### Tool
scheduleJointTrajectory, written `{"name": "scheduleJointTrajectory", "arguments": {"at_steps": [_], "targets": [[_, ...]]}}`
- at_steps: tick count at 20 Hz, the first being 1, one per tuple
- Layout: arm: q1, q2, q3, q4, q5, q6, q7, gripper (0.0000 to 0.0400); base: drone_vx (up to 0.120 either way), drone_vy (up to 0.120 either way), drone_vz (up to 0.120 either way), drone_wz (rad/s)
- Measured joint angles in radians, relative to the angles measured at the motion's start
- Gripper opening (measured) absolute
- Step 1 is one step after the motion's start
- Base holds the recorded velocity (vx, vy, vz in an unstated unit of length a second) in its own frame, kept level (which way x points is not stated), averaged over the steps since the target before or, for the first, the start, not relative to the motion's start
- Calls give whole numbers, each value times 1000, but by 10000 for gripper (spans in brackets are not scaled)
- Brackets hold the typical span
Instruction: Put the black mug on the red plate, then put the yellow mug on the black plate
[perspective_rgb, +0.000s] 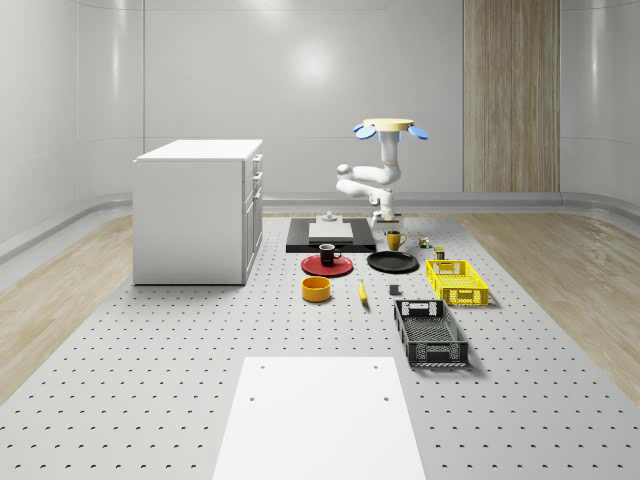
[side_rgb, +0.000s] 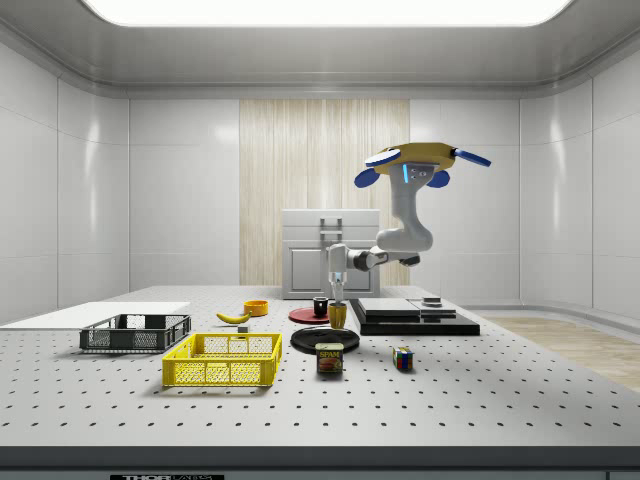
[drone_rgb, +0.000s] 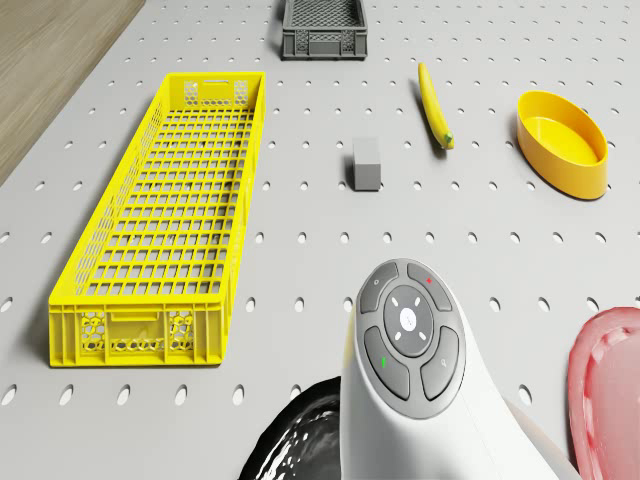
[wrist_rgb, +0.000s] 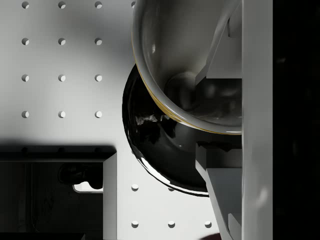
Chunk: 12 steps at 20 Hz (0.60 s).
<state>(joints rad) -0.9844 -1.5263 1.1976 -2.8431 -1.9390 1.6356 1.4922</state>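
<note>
The yellow mug (side_rgb: 338, 316) hangs just above the rim of the black plate (side_rgb: 317, 339), with my gripper (side_rgb: 338, 293) shut on its wall. Seen from the wrist, one finger (wrist_rgb: 218, 47) reaches inside the yellow mug (wrist_rgb: 165, 55) and the black plate (wrist_rgb: 150, 145) lies right below. The black mug (perspective_rgb: 328, 254) stands upright on the red plate (perspective_rgb: 327, 266), beside the black plate (perspective_rgb: 392, 262). The drone (perspective_rgb: 390, 127) hovers above the table behind the plates, its arm reaching down to the yellow mug (perspective_rgb: 396, 240).
A yellow crate (perspective_rgb: 456, 281), a black crate (perspective_rgb: 430, 332), a banana (perspective_rgb: 362, 291), a yellow bowl (perspective_rgb: 316, 289) and a small grey block (drone_rgb: 366, 163) lie in front of the plates. A white cabinet (perspective_rgb: 197, 210) stands at the left, and a black slab (perspective_rgb: 330, 236) sits behind the plates.
</note>
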Motion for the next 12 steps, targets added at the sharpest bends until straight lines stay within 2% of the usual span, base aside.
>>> {"name": "scheduleJointTrajectory", "arguments": {"at_steps": [1, 4, 7, 12], "targets": [[0, 0, 0, 0, 0, 0, 0, 110, 120, -40, 0, 0], [0, -1, 0, 0, 0, 1, 0, 110, 120, -120, 0, 0], [-1, -2, 0, 0, 1, 1, 0, 110, 107, -13, 0, 0], [-6, -3, -22, 8, -20, 12, 1, 110, 0, 0, 0, 0]]}}
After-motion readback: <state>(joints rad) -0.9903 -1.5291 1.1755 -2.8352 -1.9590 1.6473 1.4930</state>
